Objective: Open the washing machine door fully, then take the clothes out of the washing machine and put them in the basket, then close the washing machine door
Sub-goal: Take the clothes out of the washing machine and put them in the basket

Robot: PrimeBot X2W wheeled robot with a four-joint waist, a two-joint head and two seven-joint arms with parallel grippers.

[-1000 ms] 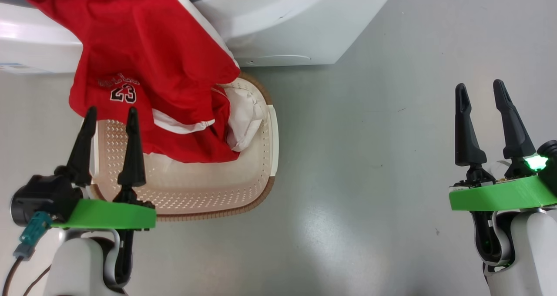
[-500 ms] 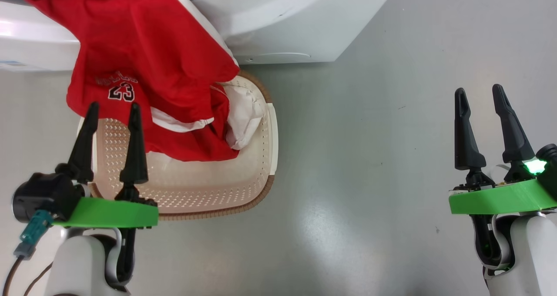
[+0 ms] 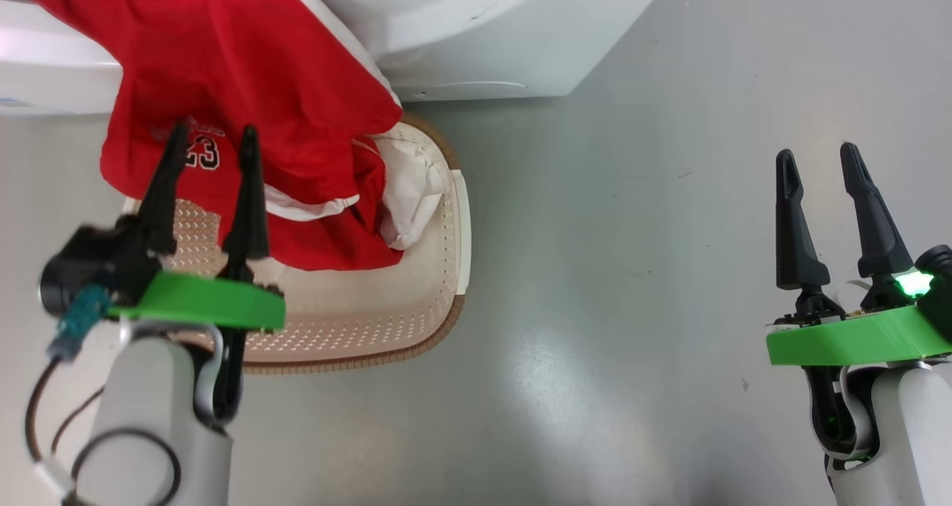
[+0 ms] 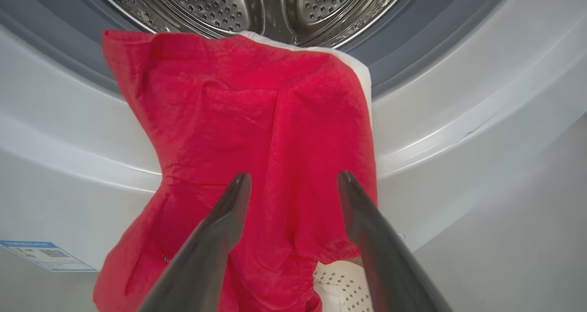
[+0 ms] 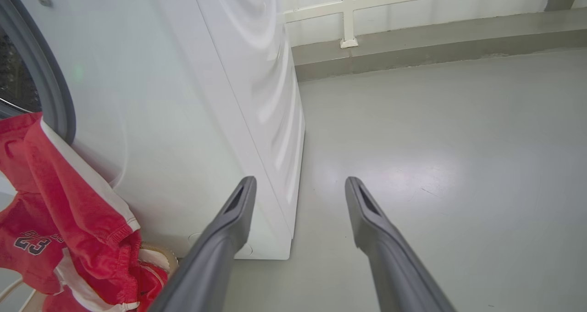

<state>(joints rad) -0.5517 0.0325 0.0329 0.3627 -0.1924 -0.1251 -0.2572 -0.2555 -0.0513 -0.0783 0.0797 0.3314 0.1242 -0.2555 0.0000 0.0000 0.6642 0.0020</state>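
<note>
In the head view, the left gripper point(image 3: 214, 130) stands at the lower left with its two dark fingers spread wide and nothing between them. Its tips are in front of the lower part of a red garment point(image 3: 245, 59) printed with the number 23. That garment hangs from the top left down the white front of the washing machine point(image 3: 476, 37), and its lower end lies in the basket point(image 3: 349, 320), which sits on the grey floor point(image 3: 632, 268) just before the machine. A white cloth point(image 3: 413, 186) lies bunched in the basket's far right corner, touching the red fabric. The right gripper point(image 3: 817, 152) is well apart at the lower right, over bare floor – fingers parted, empty.

The left wrist view looks along the parted fingers at the red garment, which drapes out of the steel drum point(image 4: 257, 4), over the grey seal point(image 4: 435, 27) and down the front panel. Whether the tips touch the fabric cannot be told. A blue label point(image 4: 46, 254) sits on the panel at the lower left, and a bit of perforated basket shows under the hem.

In the right wrist view that gripper's fingers are apart and empty, aimed at the machine's lower corner and the floor – the red garment hangs at the far left, and a pale wall point(image 5: 412, 9) runs along the back
</note>
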